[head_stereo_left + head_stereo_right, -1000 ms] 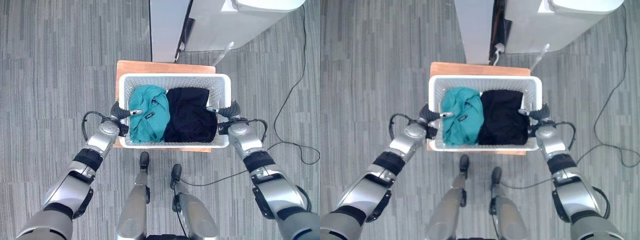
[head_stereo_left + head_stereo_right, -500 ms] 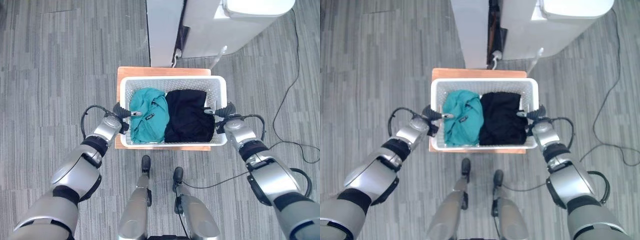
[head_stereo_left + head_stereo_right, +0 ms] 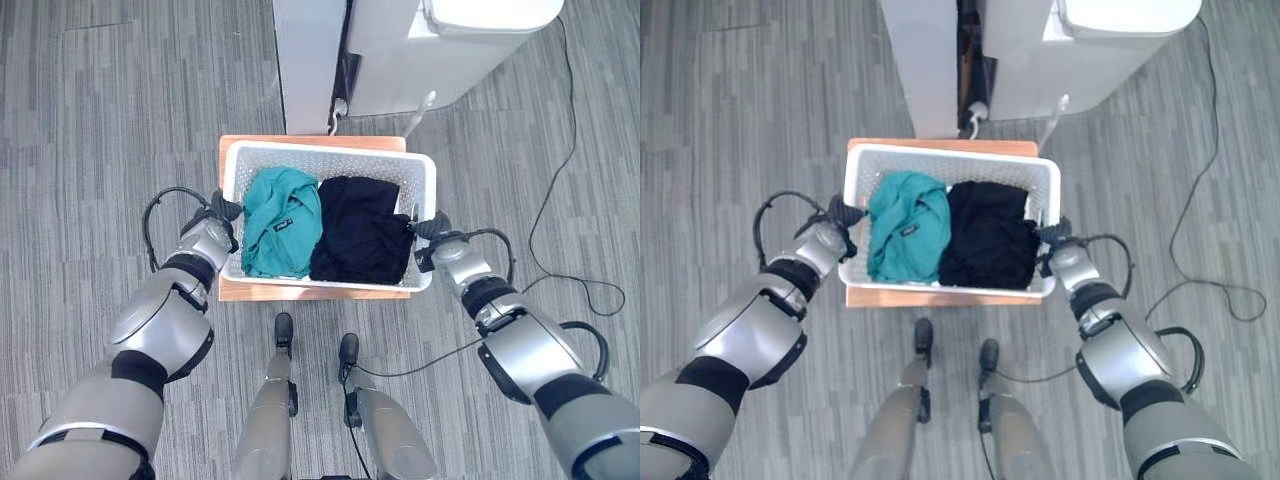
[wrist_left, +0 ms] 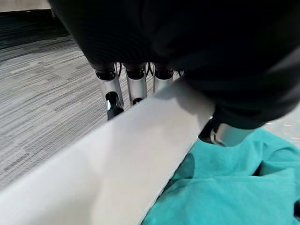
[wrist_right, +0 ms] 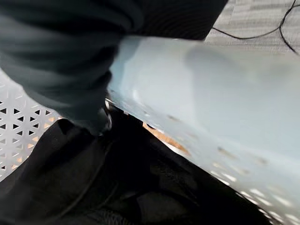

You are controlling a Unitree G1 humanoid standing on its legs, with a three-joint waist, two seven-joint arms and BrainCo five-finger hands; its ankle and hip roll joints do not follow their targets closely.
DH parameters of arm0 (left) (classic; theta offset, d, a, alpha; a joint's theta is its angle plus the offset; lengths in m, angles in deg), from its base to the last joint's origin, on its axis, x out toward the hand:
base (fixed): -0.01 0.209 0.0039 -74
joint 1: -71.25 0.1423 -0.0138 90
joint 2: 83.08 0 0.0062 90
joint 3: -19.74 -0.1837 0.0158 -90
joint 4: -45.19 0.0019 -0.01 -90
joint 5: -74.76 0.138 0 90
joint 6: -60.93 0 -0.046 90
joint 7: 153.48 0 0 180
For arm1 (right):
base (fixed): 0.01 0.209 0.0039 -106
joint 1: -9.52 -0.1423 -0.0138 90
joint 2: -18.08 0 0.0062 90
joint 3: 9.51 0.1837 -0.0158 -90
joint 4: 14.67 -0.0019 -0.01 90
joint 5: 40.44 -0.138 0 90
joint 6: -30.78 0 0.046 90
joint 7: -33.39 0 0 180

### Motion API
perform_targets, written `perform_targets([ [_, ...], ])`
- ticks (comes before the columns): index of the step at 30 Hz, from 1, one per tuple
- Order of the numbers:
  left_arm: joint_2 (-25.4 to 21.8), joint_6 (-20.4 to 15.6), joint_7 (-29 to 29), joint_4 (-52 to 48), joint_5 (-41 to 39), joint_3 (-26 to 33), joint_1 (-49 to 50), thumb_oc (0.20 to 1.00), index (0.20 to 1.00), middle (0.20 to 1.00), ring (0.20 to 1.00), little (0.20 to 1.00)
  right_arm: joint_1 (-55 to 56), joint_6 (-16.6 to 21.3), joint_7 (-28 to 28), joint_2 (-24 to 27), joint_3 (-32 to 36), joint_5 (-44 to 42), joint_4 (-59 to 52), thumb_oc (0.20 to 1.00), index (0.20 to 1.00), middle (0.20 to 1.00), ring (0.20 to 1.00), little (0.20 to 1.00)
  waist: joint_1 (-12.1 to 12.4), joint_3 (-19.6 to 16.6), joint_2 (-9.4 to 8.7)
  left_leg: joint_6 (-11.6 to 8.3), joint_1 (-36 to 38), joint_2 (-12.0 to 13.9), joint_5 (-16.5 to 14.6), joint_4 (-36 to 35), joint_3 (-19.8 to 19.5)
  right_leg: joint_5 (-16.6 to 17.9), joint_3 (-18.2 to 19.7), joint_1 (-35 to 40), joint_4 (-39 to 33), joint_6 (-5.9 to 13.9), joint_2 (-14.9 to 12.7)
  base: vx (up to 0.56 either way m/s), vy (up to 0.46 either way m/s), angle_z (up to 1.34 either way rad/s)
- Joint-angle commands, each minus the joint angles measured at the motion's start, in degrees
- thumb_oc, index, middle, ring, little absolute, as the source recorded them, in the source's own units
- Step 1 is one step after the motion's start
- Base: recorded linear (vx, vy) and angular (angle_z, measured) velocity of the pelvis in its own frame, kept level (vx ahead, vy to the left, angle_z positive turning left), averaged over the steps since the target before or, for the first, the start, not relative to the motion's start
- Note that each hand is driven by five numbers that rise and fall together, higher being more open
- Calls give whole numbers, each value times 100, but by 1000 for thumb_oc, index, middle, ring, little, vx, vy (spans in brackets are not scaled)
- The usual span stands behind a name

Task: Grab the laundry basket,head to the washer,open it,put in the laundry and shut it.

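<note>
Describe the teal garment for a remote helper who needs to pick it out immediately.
Find the white perforated plastic laundry basket sitting on the low wooden table in front of the white machines. Inside, on the robot's left, lies the crumpled teal cloth garment; the folded black garment beside it is its only neighbour.

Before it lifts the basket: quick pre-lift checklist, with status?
1. Left hand on laundry basket rim, fingers outside, thumb inside: ok.
2. Right hand at the opposite rim: grip cannot tell, fingers hidden.
3. Teal garment and black garment fully inside the basket: ok.
4. Basket seated on wooden stand: ok.
5. Washer ahead, door state: cannot tell.
</note>
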Motion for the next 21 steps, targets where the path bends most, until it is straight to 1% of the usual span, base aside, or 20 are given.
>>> perform_targets([
  [1, 626, -278, 44, 41, 714, -32, -240, 200, 200, 200, 200, 200, -244, 334, 9, -120, 39, 318, -587, 200, 200, 200, 200, 200, 36, 331, -227, -288, 421, 296, -652, 3, 78, 361, -262, -223, -139, 543, -846, 11, -6, 12],
  [3, 555, -282, -48, -253, 871, 21, -150, 200, 200, 200, 200, 200, -50, 349, 133, 135, 263, 398, -881, 200, 200, 200, 200, 200, 58, 280, -195, -279, 460, 269, -694, 9, 55, 330, -291, -160, -139, 551, -865, 18, -7, 10],
  [4, 555, -277, -47, -261, 873, 21, -145, 200, 200, 200, 200, 200, -39, 343, 134, 139, 268, 401, -892, 200, 200, 200, 200, 200, 59, 279, -194, -279, 462, 269, -695, 10, 53, 329, -293, -156, -140, 551, -865, 35, -4, 4],
  [7, 291, -253, -81, -813, 1171, 115, 155, 200, 200, 200, 200, 200, 502, 363, 194, 525, 694, 423, -1491, 200, 200, 200, 200, 200, 55, 104, -147, -266, 596, 227, -780, 16, 38, 283, -300, 13, -141, 579, -899, 38, -9, 7],
  [9, 22, -243, -61, -1235, 1283, 230, 383, 200, 200, 200, 200, 200, 917, 343, 147, 789, 968, 451, -1952, 200, 200, 200, 200, 200, 62, -27, -123, -253, 724, 214, -852, 29, 48, 258, -302, 139, -146, 589, -900, 36, -11, 15],
  [10, 15, -229, -53, -1265, 1290, 230, 406, 200, 200, 200, 200, 200, 953, 327, 145, 793, 983, 459, -1987, 200, 200, 200, 200, 200, 69, -31, -125, -253, 736, 215, -856, 29, 49, 258, -302, 152, -150, 589, -898, 50, -14, 13],
  [11, -274, -230, -11, -1757, 1411, 343, 682, 200, 200, 200, 200, 200, 1404, 312, 63, 1050, 1289, 525, -2434, 200, 200, 200, 200, 200, 56, -179, -120, -240, 889, 205, -938, 46, 80, 236, -292, 310, -172, 602, -885, 38, -12, 13],
  [14, -407, -208, 44, -2018, 1462, 403, 886, 200, 200, 200, 200, 200, 1696, 281, 14, 1155, 1459, 575, -2630, 200, 200, 200, 200, 200, 72, -268, -130, -230, 1018, 205, -994, 54, 91, 222, -269, 438, -208, 610, -874, 54, -21, 10],
  [16, -751, -232, 180, -2681, 1584, 652, 1360, 200, 200, 200, 200, 200, 2378, 253, -162, 1392, 1922, 665, -3112, 200, 200, 200, 200, 200, 52, -503, -145, -233, 1277, 240, -1083, 69, 107, 177, -234, 682, -293, 616, -840, 50, -59, 0],
  [17, -763, -212, 196, -2731, 1595, 658, 1403, 200, 200, 200, 200, 200, 2431, 236, -171, 1391, 1942, 677, -3155, 200, 200, 200, 200, 200, 61, -506, -147, -235, 1308, 244, -1088, 61, 112, 178, -232, 713, -307, 615, -835, 44, -72, -1],
  [19, -1075, -283, 461, -3670, 1439, 1090, 2073, 200, 200, 200, 200, 200, 3122, 200, -477, 1672, 2409, 829, -3440, 200, 200, 200, 200, 200, 112, -807, -149, -255, 1656, 337, -1150, 68, 85, 10, -232, 1024, -293, 578, -720, 30, -140, -5],
  [21, -1122, -283, 523, -3861, 1378, 1171, 2206, 200, 200, 200, 200, 200, 3226, 179, -541, 1698, 2474, 841, -3487, 200, 200, 200, 200, 200, 133, -862, -148, -257, 1723, 367, -1149, 58, 74, -64, -243, 1083, -254, 563, -686, -3, -98, -9],
])
